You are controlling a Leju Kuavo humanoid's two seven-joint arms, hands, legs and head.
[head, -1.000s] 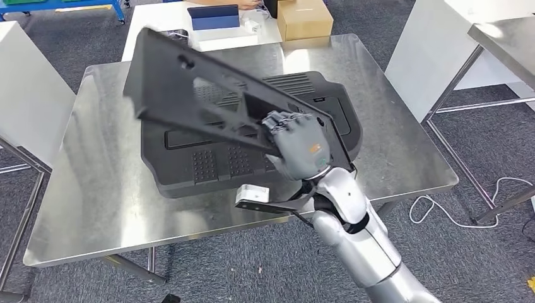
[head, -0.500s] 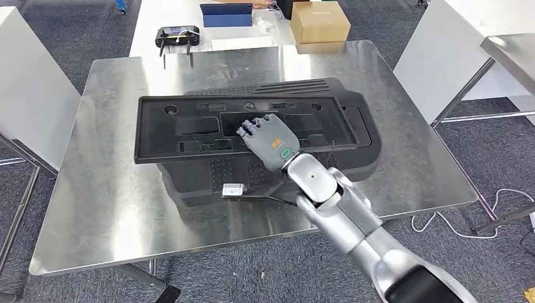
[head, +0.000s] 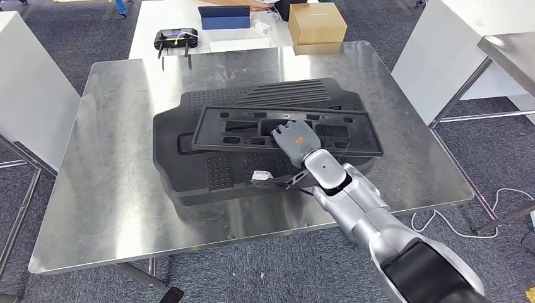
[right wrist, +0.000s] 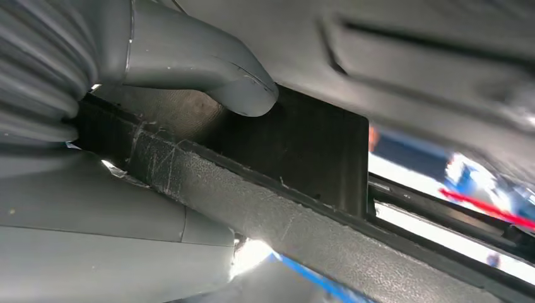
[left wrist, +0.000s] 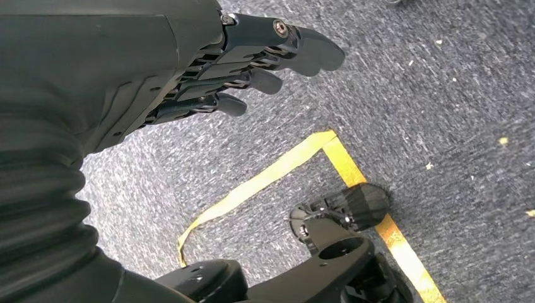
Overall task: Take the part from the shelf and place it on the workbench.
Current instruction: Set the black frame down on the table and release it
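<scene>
A long flat black plastic part point(head: 240, 129) with several cut-outs is held nearly level just above a larger black moulded part point(head: 189, 170) on the steel workbench point(head: 107, 183). My right hand point(head: 294, 139) grips the flat part at its near edge, fingers over the top. In the right wrist view the thumb point(right wrist: 208, 69) presses against the part's rim point(right wrist: 265, 221). My left hand point(left wrist: 208, 76) hangs over grey carpet with its fingers apart, holding nothing.
A cardboard box point(head: 317, 23), a blue tablet point(head: 224, 16) and a black controller point(head: 176, 39) sit on the white table behind the workbench. White cabinets stand at both sides. A white cable point(head: 454, 218) lies on the floor at the right.
The flat part has come down from a steep tilt to nearly level just above the larger part and shifted right. My right arm reached further forward with it.
</scene>
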